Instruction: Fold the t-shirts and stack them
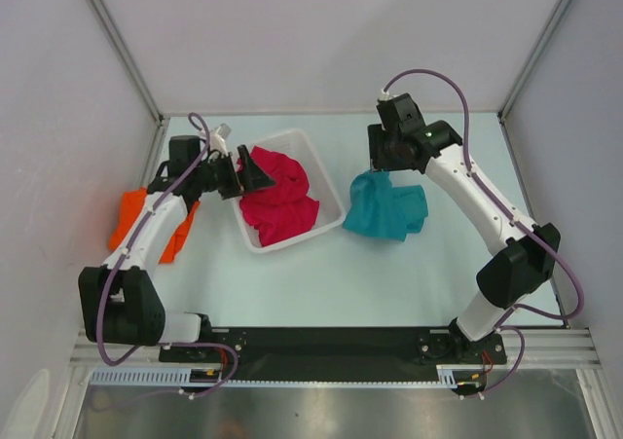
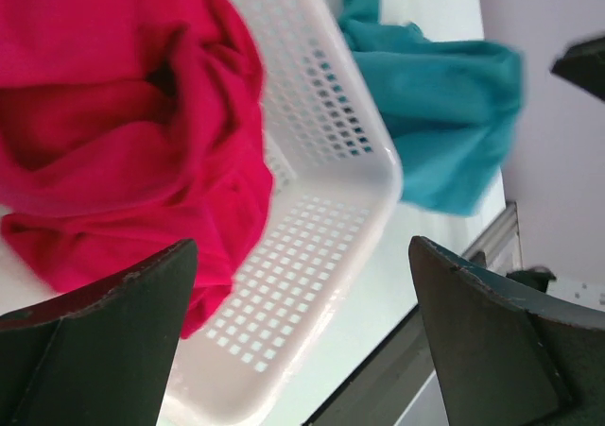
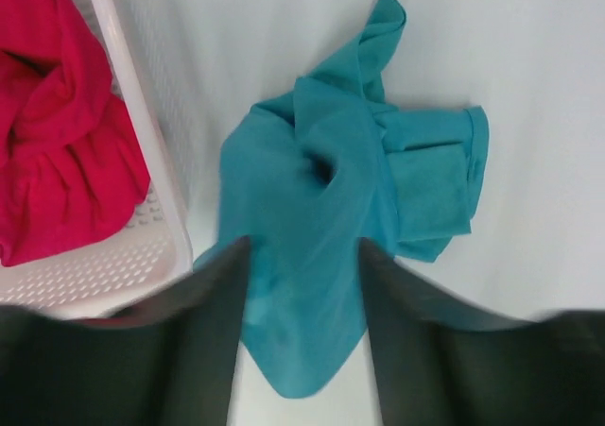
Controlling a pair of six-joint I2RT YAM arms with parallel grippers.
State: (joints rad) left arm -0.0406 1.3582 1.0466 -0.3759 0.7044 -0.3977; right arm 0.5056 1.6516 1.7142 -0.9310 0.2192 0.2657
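A bare strip of desk [image 1: 321, 283] runs the full width just ahead of the arm bases. On the left, the orange t-shirt [image 1: 128, 215] lies against the side wall. Its middle is hidden under the left arm [image 1: 156, 220], so its shape cannot be made out. Beyond it, the left hand [image 1: 255, 173] hovers over the left rim of the white lattice basket [image 1: 277, 242], fingers spread wide and gripping nothing. The crimson t-shirt [image 1: 282, 201] lies crumpled inside, filling most of the basket. The left wrist view cuts it off at the top and left. Just beside the basket's right wall, the teal t-shirt [image 1: 384, 210] lies bunched on the desk. The right hand [image 1: 380, 169] is above its far edge, fingers apart astride the cloth, not pinching it. There is open desk right of the teal t-shirt and behind the basket.
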